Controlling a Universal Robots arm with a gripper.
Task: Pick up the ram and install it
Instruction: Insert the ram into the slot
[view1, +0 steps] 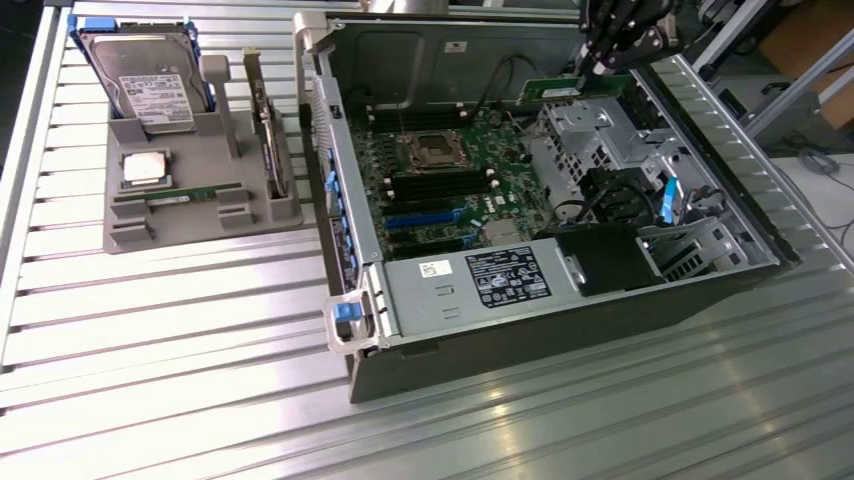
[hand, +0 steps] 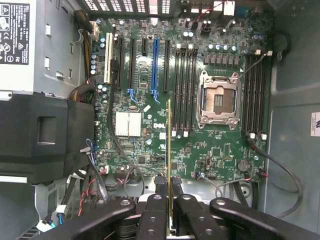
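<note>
Black fingers (hand: 159, 189) of the gripper (hand: 170, 188) sit closest in the wrist view, pinched together on the ram (hand: 169, 145), which runs away from them edge-on as one thin line. The grip is on the stick's upper edge, most likely so that the contact edge stays free and faces down toward the board (hand: 225, 147). The ram hangs in the air inside the open case (view1: 534, 350), not yet seated in anything. From the wrist it lies parallel to the long black slots (hand: 182, 85) and just beside them, an alignment that would let it go straight down rather than twist in. More slots stand on the far side of the socket (hand: 218, 100), whose metal frame is bare, with no chip in it. In the exterior view the arm reaches in from above at the far end of the case, the green stick showing below the fingers near the metal drive cage. The case lies on its side with the cover off, presumably to give that top-down access. Outside it, at the exterior view's left, a grey tray (view1: 174, 220) holds the other parts in shaped pockets: a drive (view1: 150, 85) leaning upright, a CPU (view1: 144, 168) lying flat, and a second green stick (view1: 200, 193) on edge in its groove, each posed for an easy grasp. All of it rests on a slatted metal table (view1: 200, 330).
</note>
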